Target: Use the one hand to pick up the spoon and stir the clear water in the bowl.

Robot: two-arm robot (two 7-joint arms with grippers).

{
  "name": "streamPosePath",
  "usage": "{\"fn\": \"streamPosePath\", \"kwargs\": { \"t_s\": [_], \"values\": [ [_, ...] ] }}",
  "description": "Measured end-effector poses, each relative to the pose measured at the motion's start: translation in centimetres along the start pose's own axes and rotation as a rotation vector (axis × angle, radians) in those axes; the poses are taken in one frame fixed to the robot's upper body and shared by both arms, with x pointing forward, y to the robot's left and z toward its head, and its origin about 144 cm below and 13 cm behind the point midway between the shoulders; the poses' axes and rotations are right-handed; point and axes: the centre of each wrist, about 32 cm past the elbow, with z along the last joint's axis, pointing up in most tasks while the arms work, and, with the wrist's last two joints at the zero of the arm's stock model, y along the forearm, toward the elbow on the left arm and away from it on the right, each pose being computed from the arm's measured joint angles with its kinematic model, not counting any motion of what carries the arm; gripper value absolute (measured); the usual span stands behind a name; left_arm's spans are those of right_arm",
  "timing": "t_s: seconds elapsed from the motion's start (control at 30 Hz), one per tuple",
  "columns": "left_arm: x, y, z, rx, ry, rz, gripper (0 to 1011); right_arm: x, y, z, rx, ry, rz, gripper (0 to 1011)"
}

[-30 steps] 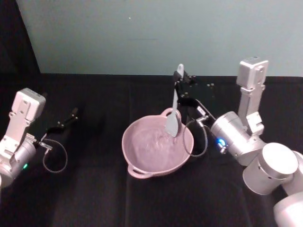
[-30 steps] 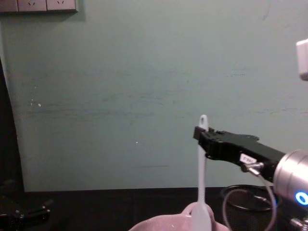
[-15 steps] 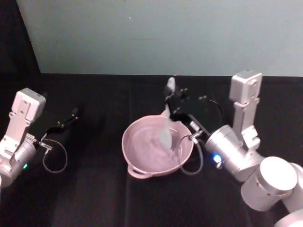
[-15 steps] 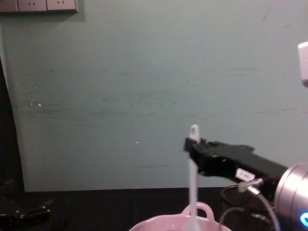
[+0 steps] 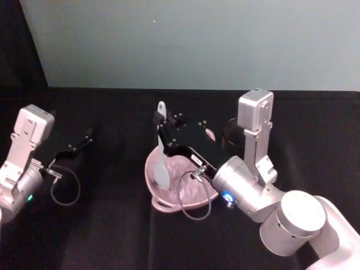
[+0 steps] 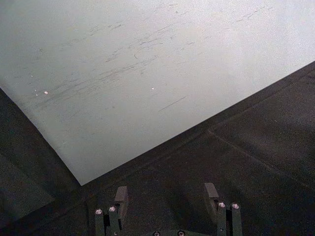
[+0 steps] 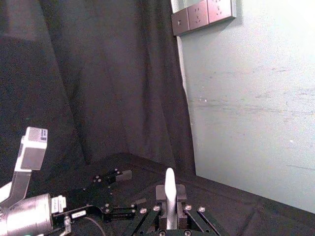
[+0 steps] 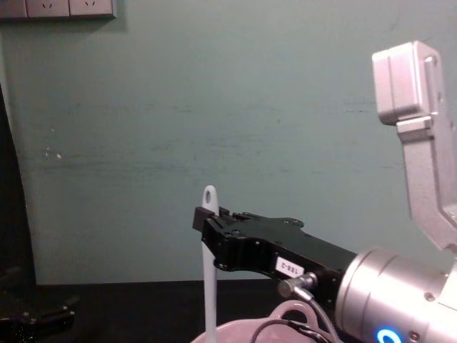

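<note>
Hand (image 5: 162,126) clenched on upright spoon (image 5: 161,166) over bowl (image 5: 149,180).
Arm reaches across; spoon has swept from the bowl's right to its left side. Left gripper (image 5: 85,136) parked, fingers apart.

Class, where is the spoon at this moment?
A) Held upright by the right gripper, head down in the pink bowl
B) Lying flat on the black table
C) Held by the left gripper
A: the right gripper clamps the spoon upright, its head inside the bowl.
</note>
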Motion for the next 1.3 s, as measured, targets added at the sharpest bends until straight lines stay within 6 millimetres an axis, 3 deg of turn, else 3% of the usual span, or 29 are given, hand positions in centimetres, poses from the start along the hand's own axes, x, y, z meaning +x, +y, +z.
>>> {"fn": "streamPosePath", "kwargs": {
  "t_s": [0.43, 0.9, 1.1, 1.3],
  "values": [
    [0.0, 0.0, 0.0, 0.0, 0.0, 0.0, 1011, 1.9, 1.4, -1.0, -0.006, 0.008, -0.067, 113],
    [0.0, 0.0, 0.0, 0.0, 0.0, 0.0, 1011, 5.9, -1.3, 0.6, 0.01, -0.069, -0.224, 113],
    [0.0, 0.0, 0.0, 0.0, 0.0, 0.0, 1011, 5.7, -1.9, 0.7, 0.001, -0.084, -0.219, 113],
    [0.0, 0.0, 0.0, 0.0, 0.0, 0.0, 1011, 3.8, -2.2, 0.4, -0.024, -0.087, -0.152, 113]
  ]
}}
